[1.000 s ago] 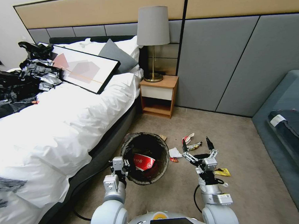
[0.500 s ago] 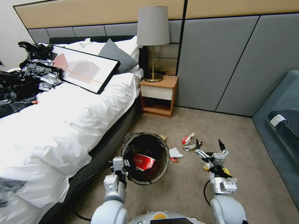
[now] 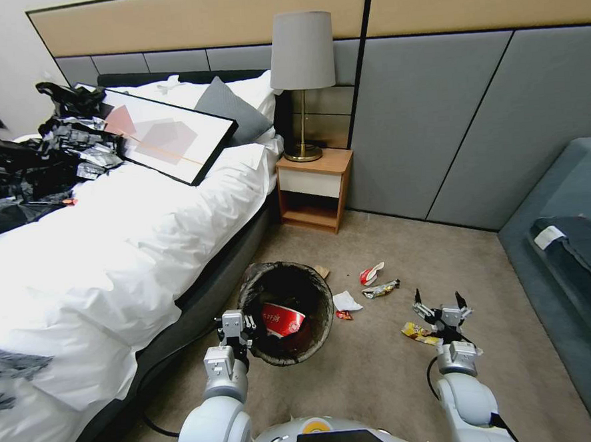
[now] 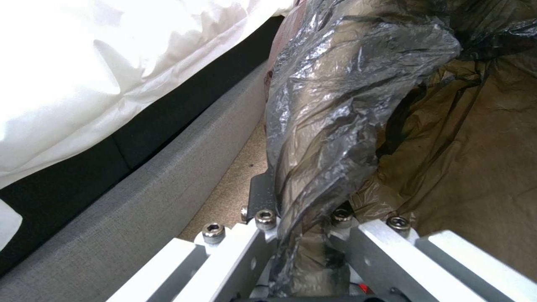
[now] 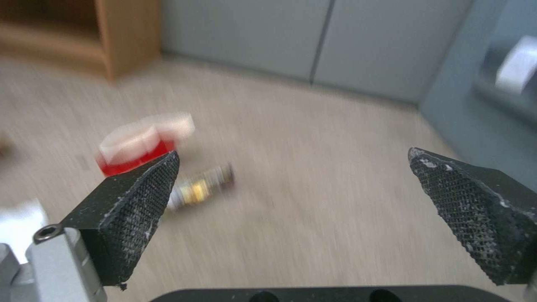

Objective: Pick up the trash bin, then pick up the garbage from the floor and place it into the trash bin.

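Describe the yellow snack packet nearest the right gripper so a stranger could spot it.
Start at the trash bin beside the bed. Go right over the carpet to the open right gripper. The yellow snack packet lies flat just beside it, the only yellow-and-red litter apart from the cluster.

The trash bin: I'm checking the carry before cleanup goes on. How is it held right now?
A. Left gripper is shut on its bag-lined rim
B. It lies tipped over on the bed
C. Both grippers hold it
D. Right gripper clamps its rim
A: the left gripper is shut on the black-lined rim of the trash bin, while the right gripper hangs open over the carpet.

right gripper — swung rightward, lower | yellow packet — now uncovered beside it
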